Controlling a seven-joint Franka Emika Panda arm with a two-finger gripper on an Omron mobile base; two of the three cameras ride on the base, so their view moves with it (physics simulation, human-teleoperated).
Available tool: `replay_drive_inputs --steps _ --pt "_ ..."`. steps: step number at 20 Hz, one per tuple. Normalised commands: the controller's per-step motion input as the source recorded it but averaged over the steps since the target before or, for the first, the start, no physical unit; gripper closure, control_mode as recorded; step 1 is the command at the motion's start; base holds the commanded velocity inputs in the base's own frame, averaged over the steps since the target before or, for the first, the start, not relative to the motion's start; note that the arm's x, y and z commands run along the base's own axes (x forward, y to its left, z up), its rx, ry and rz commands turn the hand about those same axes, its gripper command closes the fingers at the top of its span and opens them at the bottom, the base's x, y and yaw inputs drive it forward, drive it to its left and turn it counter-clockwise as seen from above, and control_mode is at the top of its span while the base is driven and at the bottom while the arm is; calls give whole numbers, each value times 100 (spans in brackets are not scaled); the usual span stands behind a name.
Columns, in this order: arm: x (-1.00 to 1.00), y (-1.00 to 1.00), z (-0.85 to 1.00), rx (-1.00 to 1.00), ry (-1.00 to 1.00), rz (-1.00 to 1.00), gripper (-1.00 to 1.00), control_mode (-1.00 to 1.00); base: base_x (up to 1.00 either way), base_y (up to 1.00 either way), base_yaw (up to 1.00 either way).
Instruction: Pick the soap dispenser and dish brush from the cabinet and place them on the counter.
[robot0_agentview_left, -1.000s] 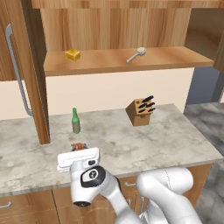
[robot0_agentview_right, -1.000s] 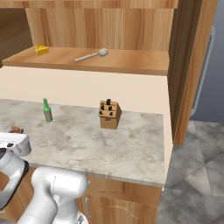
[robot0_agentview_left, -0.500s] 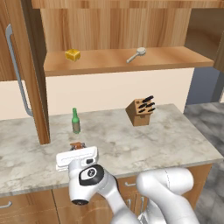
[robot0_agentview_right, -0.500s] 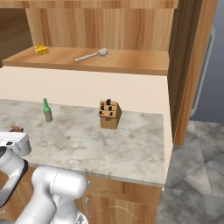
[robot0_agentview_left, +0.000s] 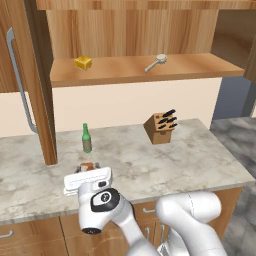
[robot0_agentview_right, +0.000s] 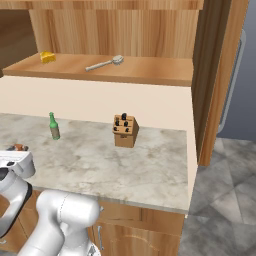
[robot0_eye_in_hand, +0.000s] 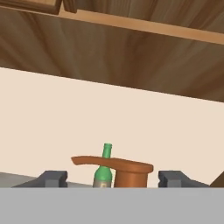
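We note the soap dispenser (robot0_eye_in_hand: 130, 173) on the counter (robot0_agentview_left: 200, 160), between our claw's (robot0_eye_in_hand: 114, 178) parted fingertips (robot0_eye_in_hand: 52, 178), untouched. Dish brush (robot0_agentview_left: 155, 62): cabinet (robot0_agentview_left: 150, 75) shelf.

One soap dispenser (robot0_eye_in_hand: 127, 171) between jaws; one green bottle (robot0_agentview_left: 86, 138) beyond; one dish brush (robot0_agentview_left: 156, 62), one yellow cheese wedge, one knife block (robot0_agentview_left: 161, 127).
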Motion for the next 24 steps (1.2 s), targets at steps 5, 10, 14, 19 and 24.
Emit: replay_drive_inputs --steps 5,10,14,19,24 --pt "0 0 -2 0 0 0 -100 -100 0 0 0" --pt "-3 0 0 0 0 0 -100 -100 0 0 0" --pt "-15 0 0 0 0 0 -100 -100 0 0 0" --pt "-16 -1 1 0 0 0 -100 -100 0 0 0" --pt "-16 -1 9 0 -1 -1 -100 -100 0 0 0"
